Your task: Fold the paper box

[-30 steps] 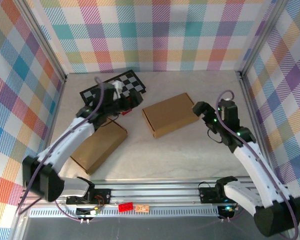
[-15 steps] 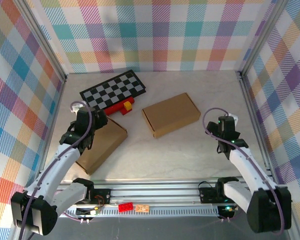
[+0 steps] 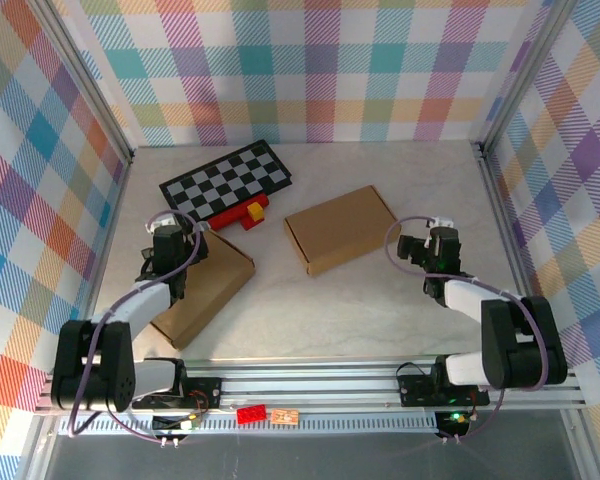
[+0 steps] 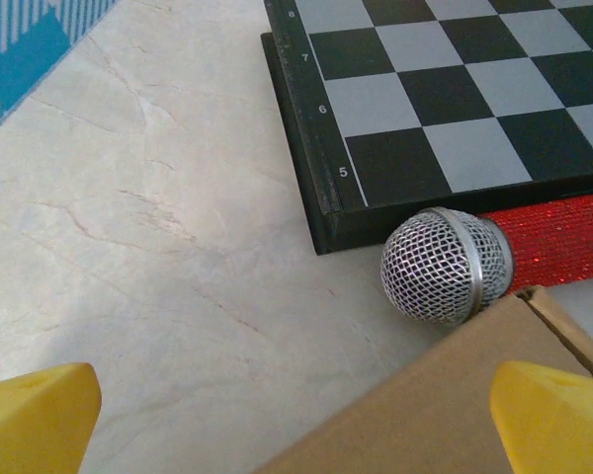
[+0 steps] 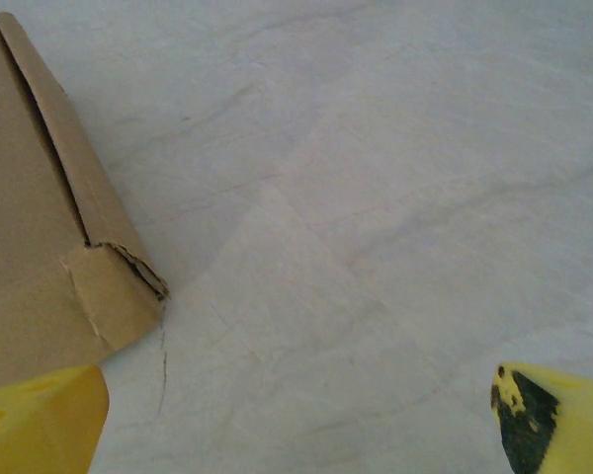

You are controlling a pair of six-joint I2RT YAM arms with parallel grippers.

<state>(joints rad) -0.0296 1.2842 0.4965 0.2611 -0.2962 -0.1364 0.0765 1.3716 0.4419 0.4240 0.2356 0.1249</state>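
Two closed brown paper boxes lie on the table: one in the middle (image 3: 340, 228), one at the left (image 3: 202, 285). My left gripper (image 3: 183, 240) is folded low over the left box's far corner, and that box (image 4: 445, 405) fills the lower right between its wide-apart yellow fingertips (image 4: 40, 420). It is open and holds nothing. My right gripper (image 3: 408, 250) hovers low above the table to the right of the middle box. It is open too, with bare table between its fingertips (image 5: 553, 415) and the box's torn corner (image 5: 99, 296) at the left.
A black-and-white chessboard (image 3: 227, 180) lies at the back left. A red glitter microphone (image 3: 238, 215) with a silver mesh head (image 4: 445, 265) rests against the board's near edge (image 4: 321, 212), just beyond the left box. Checked walls enclose the table.
Both arms have drawn back from above the boxes and folded down low toward their bases. Both grippers stayed open; the boxes have not moved.
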